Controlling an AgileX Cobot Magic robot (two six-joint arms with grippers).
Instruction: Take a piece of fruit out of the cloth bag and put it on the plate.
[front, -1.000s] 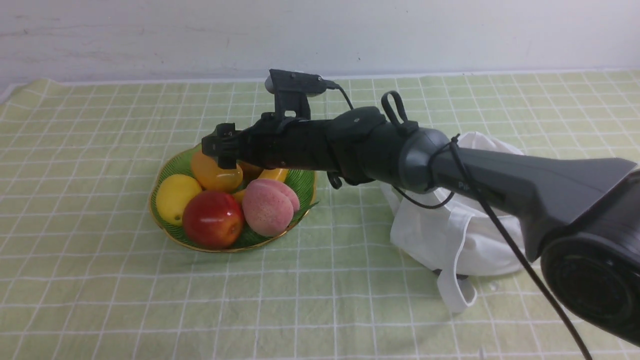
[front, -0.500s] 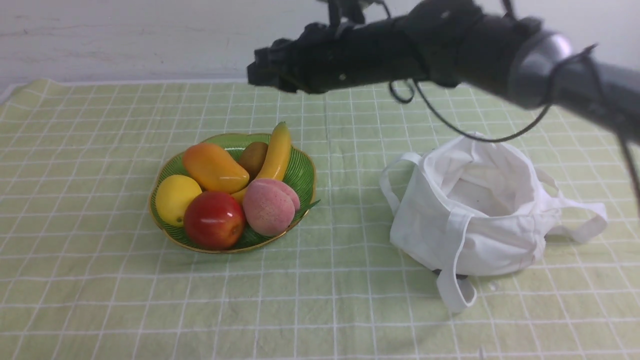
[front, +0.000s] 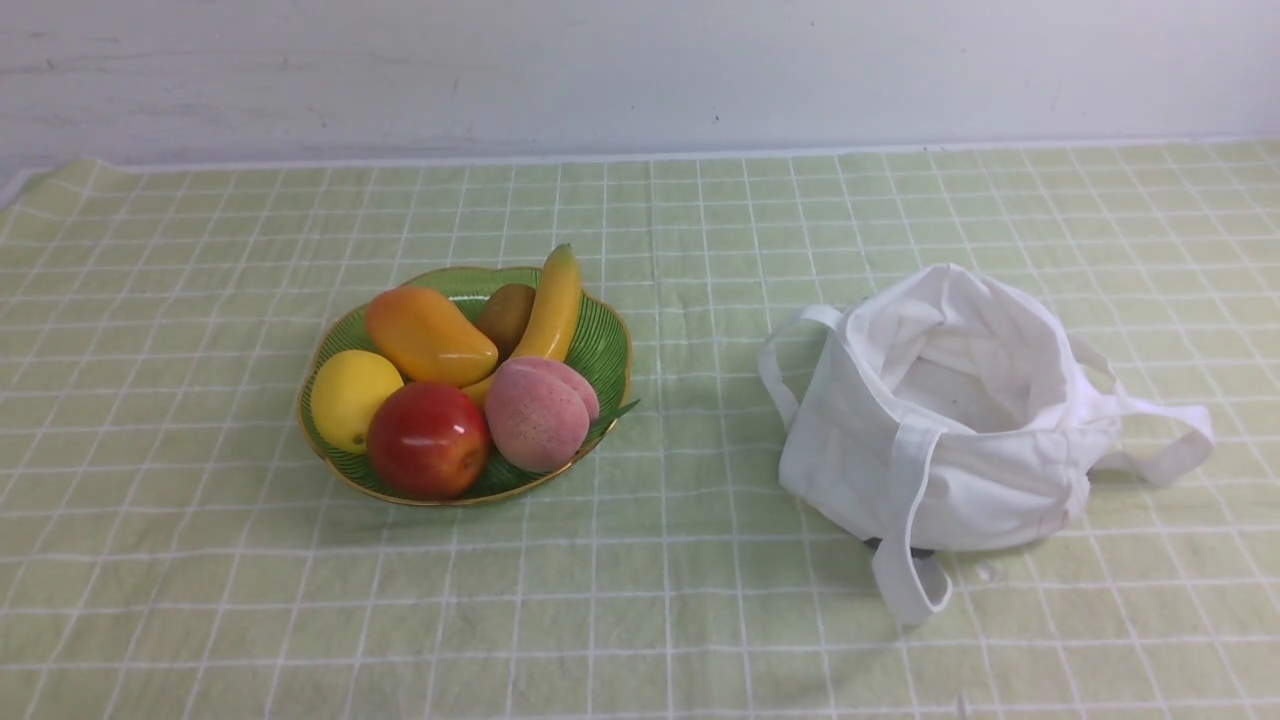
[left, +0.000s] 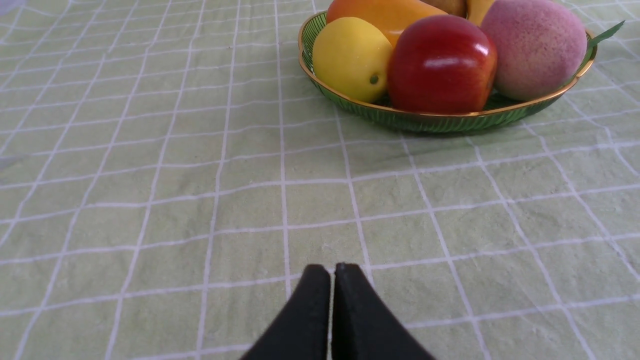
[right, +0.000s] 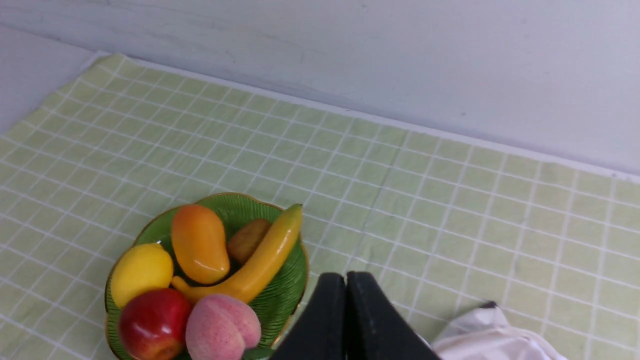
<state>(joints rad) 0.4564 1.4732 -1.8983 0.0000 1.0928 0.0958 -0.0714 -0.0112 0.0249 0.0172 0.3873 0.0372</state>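
Note:
The orange-yellow mango (front: 428, 335) lies at the back left of the green gold-rimmed plate (front: 605, 350), also seen as mango (right: 199, 242) on the plate (right: 287, 287). The white cloth bag (front: 960, 420) slumps open on the right, its inside showing only white fabric. Neither arm shows in the front view. My right gripper (right: 346, 276) is shut with nothing in it, high above the cloth between plate and bag (right: 495, 340). My left gripper (left: 332, 268) is shut and empty, low over the tablecloth in front of the plate (left: 425, 120).
On the plate also sit a lemon (front: 352, 395), a red apple (front: 428, 440), a pink peach (front: 540, 412), a banana (front: 550, 310) and a brown kiwi (front: 505, 312). A green checked tablecloth (front: 640, 600) covers the table; a white wall rises behind.
The right arm rose from over the plate, leaving the mango on it, and left the front view. Its gripper went from open to shut.

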